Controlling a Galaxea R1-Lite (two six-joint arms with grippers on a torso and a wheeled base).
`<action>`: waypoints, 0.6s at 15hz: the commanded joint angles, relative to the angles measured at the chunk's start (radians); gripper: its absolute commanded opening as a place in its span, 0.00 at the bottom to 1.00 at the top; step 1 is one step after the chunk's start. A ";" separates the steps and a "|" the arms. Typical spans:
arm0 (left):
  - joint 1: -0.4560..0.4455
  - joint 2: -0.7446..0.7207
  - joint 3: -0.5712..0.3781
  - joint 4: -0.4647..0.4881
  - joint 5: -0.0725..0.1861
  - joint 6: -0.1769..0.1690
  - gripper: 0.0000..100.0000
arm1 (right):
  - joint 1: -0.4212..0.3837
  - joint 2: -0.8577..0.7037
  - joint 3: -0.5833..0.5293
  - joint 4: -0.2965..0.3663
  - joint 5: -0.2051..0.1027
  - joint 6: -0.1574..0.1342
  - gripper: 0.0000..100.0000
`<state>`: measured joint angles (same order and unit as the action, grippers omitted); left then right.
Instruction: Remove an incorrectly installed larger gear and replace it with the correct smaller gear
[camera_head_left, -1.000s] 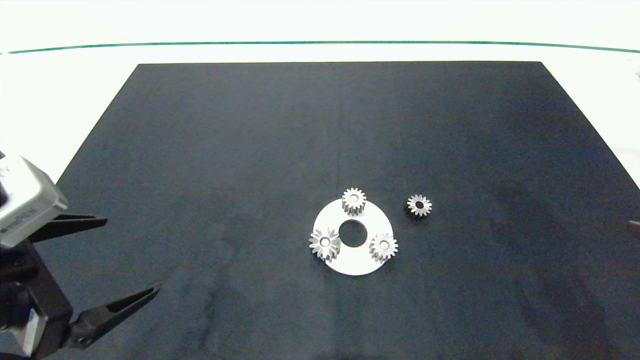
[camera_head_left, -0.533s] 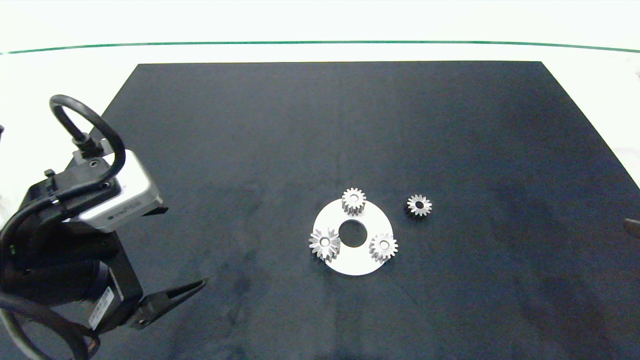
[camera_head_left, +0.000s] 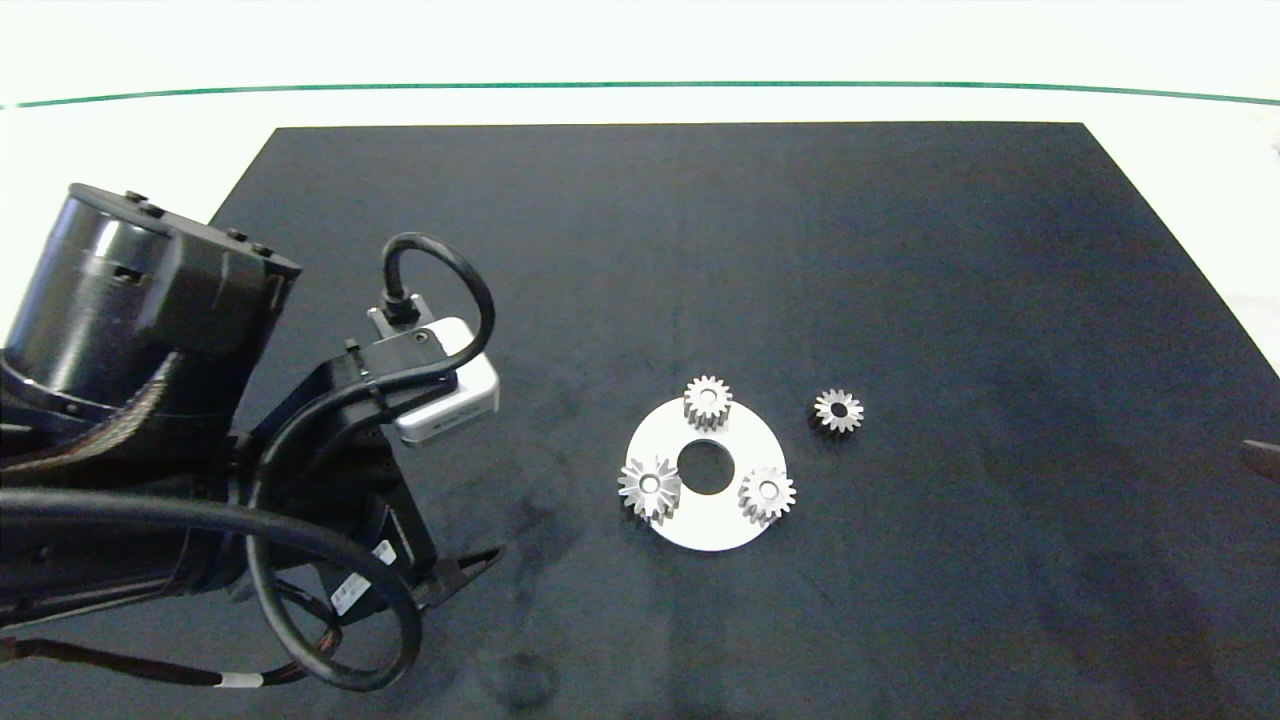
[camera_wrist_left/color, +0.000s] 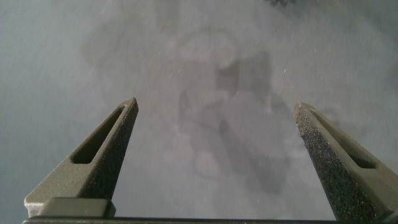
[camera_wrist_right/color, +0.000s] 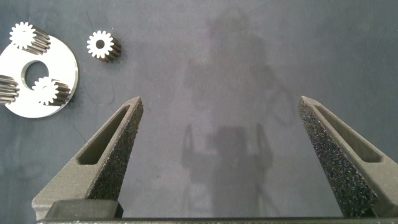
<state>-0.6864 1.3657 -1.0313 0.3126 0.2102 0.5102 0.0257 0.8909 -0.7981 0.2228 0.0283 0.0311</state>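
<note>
A: Left gripper (camera_wrist_left/color: 214, 112)?
B: Spread wide, empty, over the black mat (camera_head_left: 700, 250), short of the plate.
A: Gears?
B: The larger gear (camera_head_left: 649, 487) occupies the round plate (camera_head_left: 710, 530) at eight o'clock; the smaller gear (camera_head_left: 838, 410) waits off-plate, two o'clock.
A: Right gripper (camera_wrist_right/color: 221, 109)?
B: Parked, likewise spread.

Your left arm has swung in from the left edge toward the frame's centre, and its bulky dark body now fills the lower left. The left gripper (camera_head_left: 470, 570), fingers spread wide, has advanced closer to the larger gear (camera_head_left: 649, 487).
</note>
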 joint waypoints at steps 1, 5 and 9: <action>-0.062 0.108 -0.075 0.002 0.031 0.001 1.00 | 0.000 -0.003 0.000 0.001 -0.001 0.000 1.00; -0.107 0.202 -0.142 0.002 0.034 -0.002 1.00 | 0.000 -0.004 0.005 0.001 -0.004 0.000 1.00; -0.136 0.279 -0.173 -0.007 0.060 -0.006 1.00 | 0.000 -0.004 0.005 0.001 -0.007 0.000 1.00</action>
<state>-0.8126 1.6057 -1.1919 0.3060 0.2660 0.5026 0.0257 0.8904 -0.7932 0.2226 0.0211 0.0306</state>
